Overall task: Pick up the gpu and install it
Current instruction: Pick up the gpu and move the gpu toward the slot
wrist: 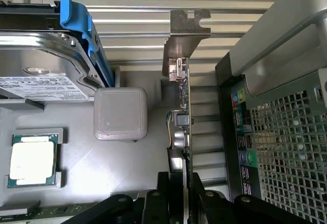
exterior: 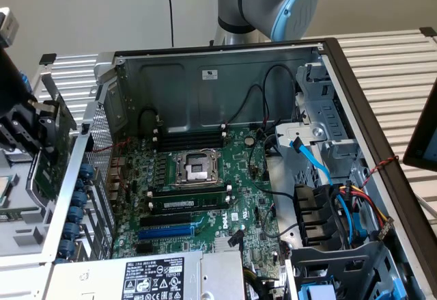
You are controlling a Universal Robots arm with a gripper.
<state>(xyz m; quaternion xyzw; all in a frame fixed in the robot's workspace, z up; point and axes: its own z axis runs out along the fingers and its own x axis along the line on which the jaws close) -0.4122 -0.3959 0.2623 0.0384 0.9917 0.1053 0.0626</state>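
Note:
The gpu [exterior: 49, 167] hangs in the air at the exterior view's left, outside the open computer case [exterior: 225, 61], beside its perforated rear wall. Its green board stands on edge with the silver end bracket [exterior: 56, 102] at the far end. My black gripper [exterior: 27, 132] is shut on it. In the wrist view the gpu [wrist: 181, 117] appears edge-on, its bracket [wrist: 188, 30] far from the camera, and my gripper [wrist: 179, 185] clamps the board's near end between both fingers [wrist: 202, 196]. The green motherboard [exterior: 205, 191] lies inside the case with its expansion slots [exterior: 167, 232] uncovered.
Below the gpu a grey tray [wrist: 76, 183] holds a hard drive in a blue carrier [wrist: 46, 66], a loose processor [wrist: 33, 160] and a grey block [wrist: 121, 113]. The case's rear panel [wrist: 276, 132] is close alongside. Power supply [exterior: 153, 279], cables [exterior: 341, 197] and drive cage [exterior: 321, 108] crowd the case.

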